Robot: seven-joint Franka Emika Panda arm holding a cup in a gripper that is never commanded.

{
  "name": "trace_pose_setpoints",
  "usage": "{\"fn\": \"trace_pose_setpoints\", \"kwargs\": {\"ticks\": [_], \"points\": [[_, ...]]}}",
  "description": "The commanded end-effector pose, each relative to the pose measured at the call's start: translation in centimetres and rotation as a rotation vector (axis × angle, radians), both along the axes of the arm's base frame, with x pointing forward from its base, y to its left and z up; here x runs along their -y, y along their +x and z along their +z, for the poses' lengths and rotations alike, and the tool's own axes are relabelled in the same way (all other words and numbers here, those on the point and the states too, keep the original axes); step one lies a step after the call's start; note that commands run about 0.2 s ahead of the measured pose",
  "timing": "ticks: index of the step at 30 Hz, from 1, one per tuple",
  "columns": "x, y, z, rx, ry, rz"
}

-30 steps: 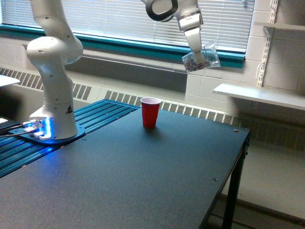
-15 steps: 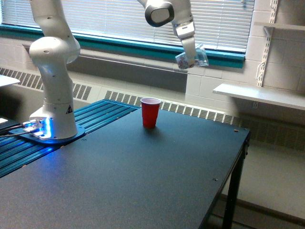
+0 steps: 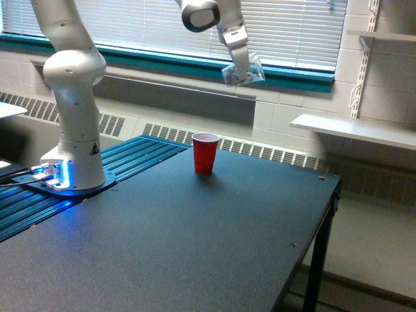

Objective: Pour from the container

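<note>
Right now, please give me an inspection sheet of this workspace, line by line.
Surface: dark table, bare except for the red cup.
Job's things: clear container held tilted in the air, above the red cup and toward the exterior view's right of it; the cup stands upright.
Clutter: nothing seen.
Grippers: gripper shut on the container.
Cables: dark leads at the robot base, lit blue.
Surroundings: window blinds, wall shelf, floor heater grille.

Gripper (image 3: 242, 67) grips tilted container (image 3: 247, 71) high above red cup (image 3: 205, 153).
</note>
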State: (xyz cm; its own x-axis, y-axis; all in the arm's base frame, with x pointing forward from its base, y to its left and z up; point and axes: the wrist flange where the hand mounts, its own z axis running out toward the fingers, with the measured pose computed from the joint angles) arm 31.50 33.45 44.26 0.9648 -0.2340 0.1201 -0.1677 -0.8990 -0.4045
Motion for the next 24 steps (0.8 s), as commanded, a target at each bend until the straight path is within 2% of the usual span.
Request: {"fn": "trace_pose_setpoints", "kwargs": {"ticks": [1,9,22,24], "points": [[-0.2,-2.8,0.5,-0.001,-0.011,0.027],[0.3,-4.9,-0.3,-0.058,-0.024,0.043],[3.2,-6.0,-1.2,-0.132,-0.029,-0.068],[3.7,-6.3,-1.5,-0.146,-0.043,-0.078]]}}
